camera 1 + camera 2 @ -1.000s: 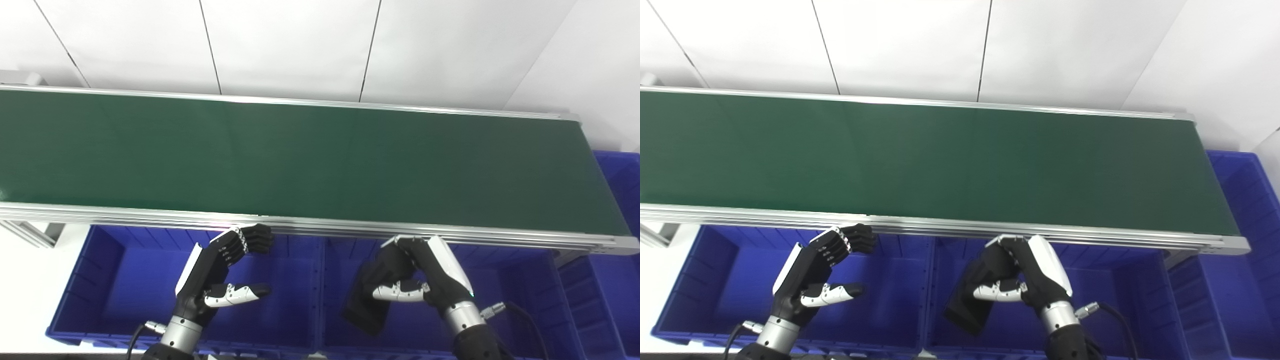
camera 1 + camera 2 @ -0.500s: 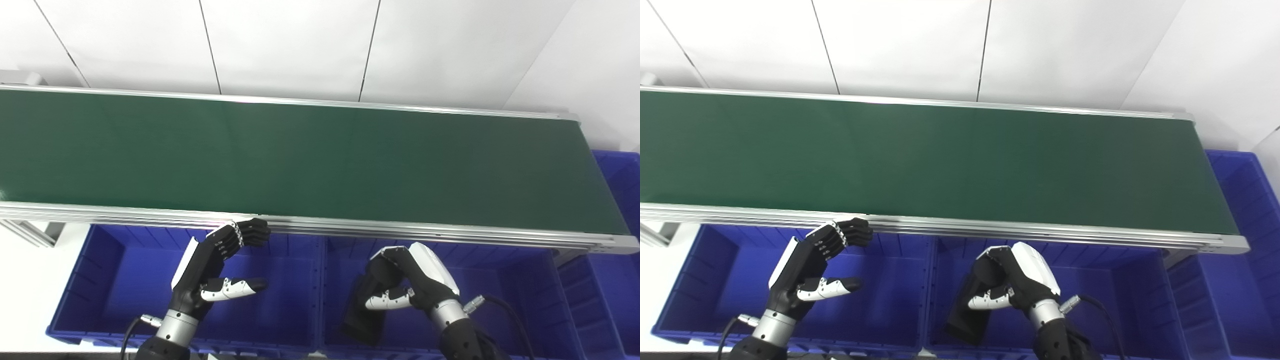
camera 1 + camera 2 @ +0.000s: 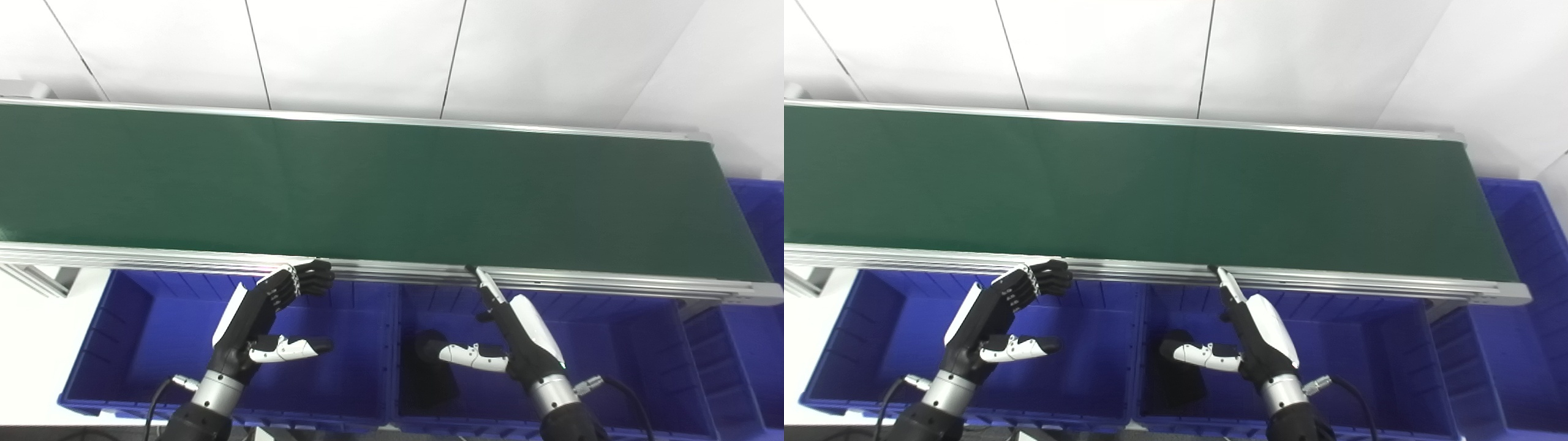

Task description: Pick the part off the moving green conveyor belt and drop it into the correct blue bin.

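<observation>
Fingers [image 3: 487, 288] of the right hand [image 3: 520, 337] are extended straight toward the near rail of the green conveyor belt [image 3: 367, 190], with the thumb held out to the side; the hand is spread and holds nothing. Fingers of the left hand [image 3: 257, 331] are curled at their ends but apart from the thumb, which points sideways; this hand also grips nothing.

The part [image 3: 429, 370], a dark flat piece, lies inside the middle blue bin [image 3: 625, 367], near its left wall, just beside and below the right thumb tip and apart from it. Its exact shape cannot be told because it is dark against the bin floor.

The left hand hangs over the left blue bin [image 3: 141, 343], which adjoins the middle bin along a shared wall. A further blue bin [image 3: 759, 208] stands at the right end of the belt. The belt surface is bare green, framed by silver rails, and behind it rises a white panelled wall [image 3: 367, 55].
</observation>
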Controlling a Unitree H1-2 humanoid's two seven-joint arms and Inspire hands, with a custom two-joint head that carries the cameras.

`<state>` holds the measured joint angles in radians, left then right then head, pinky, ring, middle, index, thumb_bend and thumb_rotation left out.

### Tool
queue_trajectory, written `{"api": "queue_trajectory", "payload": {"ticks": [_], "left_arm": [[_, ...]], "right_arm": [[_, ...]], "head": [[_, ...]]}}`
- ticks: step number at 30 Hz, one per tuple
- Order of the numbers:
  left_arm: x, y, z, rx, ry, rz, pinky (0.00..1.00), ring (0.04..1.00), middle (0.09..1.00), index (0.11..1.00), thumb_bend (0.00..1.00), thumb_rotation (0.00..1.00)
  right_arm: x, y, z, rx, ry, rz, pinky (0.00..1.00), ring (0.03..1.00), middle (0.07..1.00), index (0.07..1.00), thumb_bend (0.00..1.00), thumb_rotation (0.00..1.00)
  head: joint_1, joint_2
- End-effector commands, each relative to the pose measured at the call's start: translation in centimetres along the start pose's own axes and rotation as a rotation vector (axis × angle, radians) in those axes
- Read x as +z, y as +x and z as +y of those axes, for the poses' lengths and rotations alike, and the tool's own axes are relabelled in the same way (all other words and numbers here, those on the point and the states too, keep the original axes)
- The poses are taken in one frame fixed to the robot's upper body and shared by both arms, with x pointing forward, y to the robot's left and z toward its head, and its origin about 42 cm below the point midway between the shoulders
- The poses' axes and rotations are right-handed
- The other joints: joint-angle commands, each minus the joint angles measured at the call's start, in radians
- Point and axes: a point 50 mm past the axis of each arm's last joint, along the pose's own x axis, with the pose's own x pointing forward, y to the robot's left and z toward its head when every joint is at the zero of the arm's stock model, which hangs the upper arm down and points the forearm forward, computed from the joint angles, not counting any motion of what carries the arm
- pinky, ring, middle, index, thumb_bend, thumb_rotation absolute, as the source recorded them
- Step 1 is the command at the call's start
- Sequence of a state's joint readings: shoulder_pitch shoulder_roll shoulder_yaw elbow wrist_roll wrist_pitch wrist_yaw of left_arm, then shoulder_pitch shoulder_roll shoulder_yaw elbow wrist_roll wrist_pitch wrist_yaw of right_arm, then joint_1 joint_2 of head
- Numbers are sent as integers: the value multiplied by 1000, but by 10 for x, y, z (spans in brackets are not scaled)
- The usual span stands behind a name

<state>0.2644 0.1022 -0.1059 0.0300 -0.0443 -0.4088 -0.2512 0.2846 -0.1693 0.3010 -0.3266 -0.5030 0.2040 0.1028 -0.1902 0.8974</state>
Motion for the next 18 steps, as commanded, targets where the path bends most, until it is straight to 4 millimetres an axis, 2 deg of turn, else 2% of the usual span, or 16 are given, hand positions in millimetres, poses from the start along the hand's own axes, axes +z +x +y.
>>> {"api": "queue_trajectory", "payload": {"ticks": [1,9,18], "left_arm": [[9,10,1,-6,12,-51,657,689,713,736,830,317],[3,5,2,-11,-1,-28,668,698,718,734,824,321],[5,4,1,-1,-3,-11,667,702,725,737,827,314]], "right_arm": [[12,-6,-4,-61,51,-113,776,924,992,1000,827,490],[9,-13,3,-38,249,-224,775,874,917,964,852,462],[9,-14,5,-20,357,-253,730,805,842,915,899,410]], "head": [[-1,3],[-3,13],[8,27]]}}
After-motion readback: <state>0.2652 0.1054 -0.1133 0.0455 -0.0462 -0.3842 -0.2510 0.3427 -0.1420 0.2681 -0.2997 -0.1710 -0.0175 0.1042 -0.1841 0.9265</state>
